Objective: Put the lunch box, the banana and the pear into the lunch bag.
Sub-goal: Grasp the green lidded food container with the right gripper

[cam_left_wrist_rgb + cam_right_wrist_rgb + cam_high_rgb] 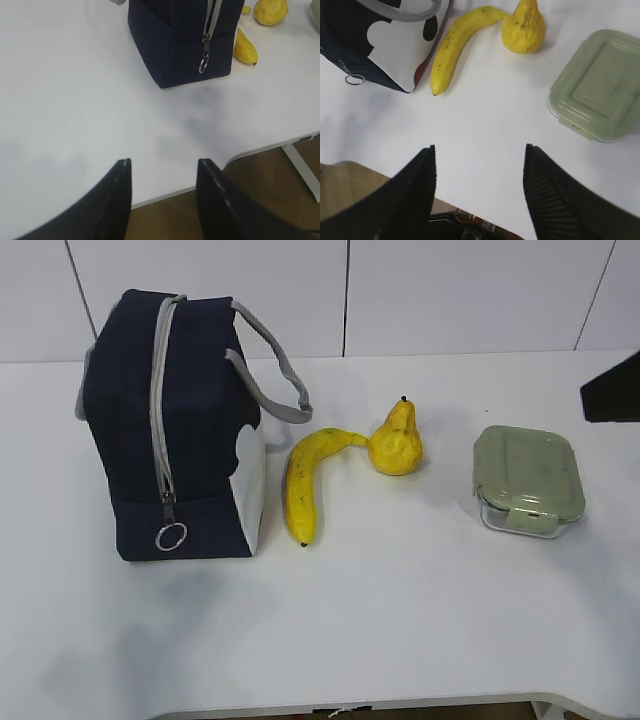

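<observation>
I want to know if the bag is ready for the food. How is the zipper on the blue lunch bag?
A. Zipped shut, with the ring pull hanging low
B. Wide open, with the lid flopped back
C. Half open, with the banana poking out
A: the zipper on the lunch bag runs closed down to the ring pull, and the banana lies on the table beside the bag.

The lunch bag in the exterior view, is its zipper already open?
No, the grey zipper runs shut down the lunch bag, with its ring pull hanging near the bottom edge.
</observation>
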